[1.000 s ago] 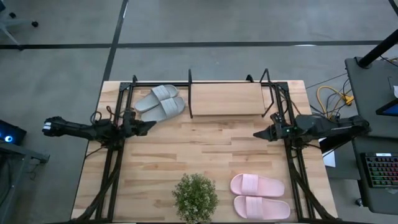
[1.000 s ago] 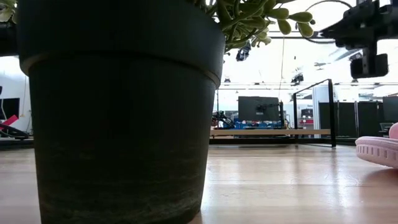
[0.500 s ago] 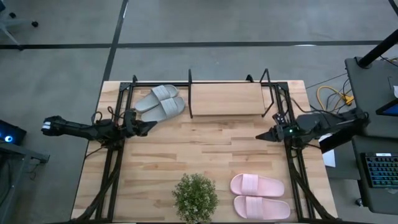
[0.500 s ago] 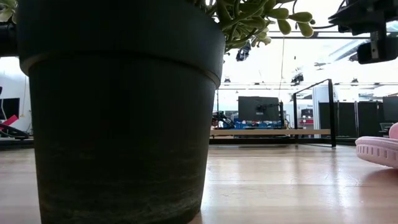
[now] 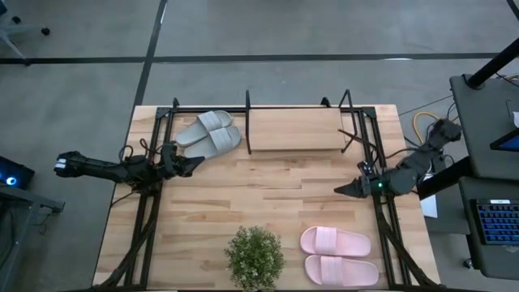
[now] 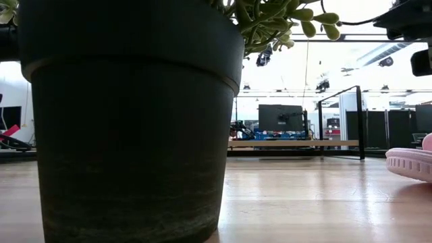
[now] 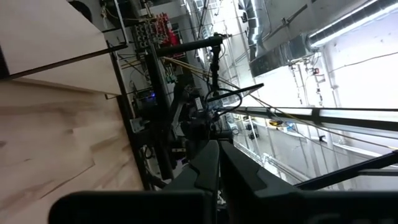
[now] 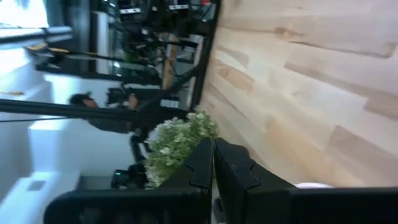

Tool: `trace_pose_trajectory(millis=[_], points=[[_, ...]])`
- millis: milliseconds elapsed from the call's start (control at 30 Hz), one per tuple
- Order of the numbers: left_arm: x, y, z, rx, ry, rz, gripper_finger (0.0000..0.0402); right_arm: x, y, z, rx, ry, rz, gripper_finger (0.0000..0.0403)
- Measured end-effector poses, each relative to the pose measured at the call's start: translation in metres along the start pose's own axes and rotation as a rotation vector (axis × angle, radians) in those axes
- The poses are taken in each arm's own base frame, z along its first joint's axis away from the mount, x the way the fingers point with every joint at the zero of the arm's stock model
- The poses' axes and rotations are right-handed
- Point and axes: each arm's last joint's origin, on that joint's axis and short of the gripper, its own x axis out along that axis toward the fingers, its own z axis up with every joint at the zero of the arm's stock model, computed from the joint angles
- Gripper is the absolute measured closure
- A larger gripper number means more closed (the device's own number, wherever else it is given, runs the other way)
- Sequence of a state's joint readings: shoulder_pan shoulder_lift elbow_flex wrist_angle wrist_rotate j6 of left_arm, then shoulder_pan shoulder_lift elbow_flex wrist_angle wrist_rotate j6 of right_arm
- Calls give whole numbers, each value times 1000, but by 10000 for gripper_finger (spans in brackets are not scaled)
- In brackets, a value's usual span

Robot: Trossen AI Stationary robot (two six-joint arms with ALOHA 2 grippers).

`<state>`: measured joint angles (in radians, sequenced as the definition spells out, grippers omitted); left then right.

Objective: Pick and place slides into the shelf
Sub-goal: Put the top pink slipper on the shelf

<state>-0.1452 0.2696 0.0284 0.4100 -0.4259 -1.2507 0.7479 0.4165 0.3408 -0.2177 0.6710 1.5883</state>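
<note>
Two pale pink slides (image 5: 336, 241) (image 5: 340, 270) lie side by side near the table's front right; one toe shows in the low view (image 6: 410, 163). Two light grey slides (image 5: 209, 134) lie at the far left, just left of the shelf (image 5: 296, 130), whose black uprights frame a light-wood board. My right gripper (image 5: 339, 190) hovers shut over the table's right side, beyond the pink slides, pointing left. My left gripper (image 5: 199, 163) is shut too, on the near side of the grey slides. Neither holds anything (image 7: 217, 163) (image 8: 213, 163).
A potted plant (image 5: 254, 257) stands at the front middle, left of the pink slides; its dark pot (image 6: 135, 121) fills most of the low view. Bare plank tabletop (image 5: 268, 191) lies between the two grippers. Desks and cables stand off the table's right.
My right arm has swung about its base, and its gripper has moved toward the table's near edge, closer to the pink slides, staying shut. In the low view it has drifted up and to the right. The slides have not moved.
</note>
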Motion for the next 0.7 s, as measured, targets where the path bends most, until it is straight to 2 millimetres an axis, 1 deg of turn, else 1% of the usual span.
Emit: trace_pose_trajectory(millis=[233,400,700], points=[[0,-2,1,-5,-3,-11,402,7,-18,-26,54,-13,29,394],[-1,-3,1,-9,-5,-17,402,12,-24,-41,50,20,-18,394],[-2,-5,3,-17,-11,-36,402,21,-17,-63,10,51,-81,394]])
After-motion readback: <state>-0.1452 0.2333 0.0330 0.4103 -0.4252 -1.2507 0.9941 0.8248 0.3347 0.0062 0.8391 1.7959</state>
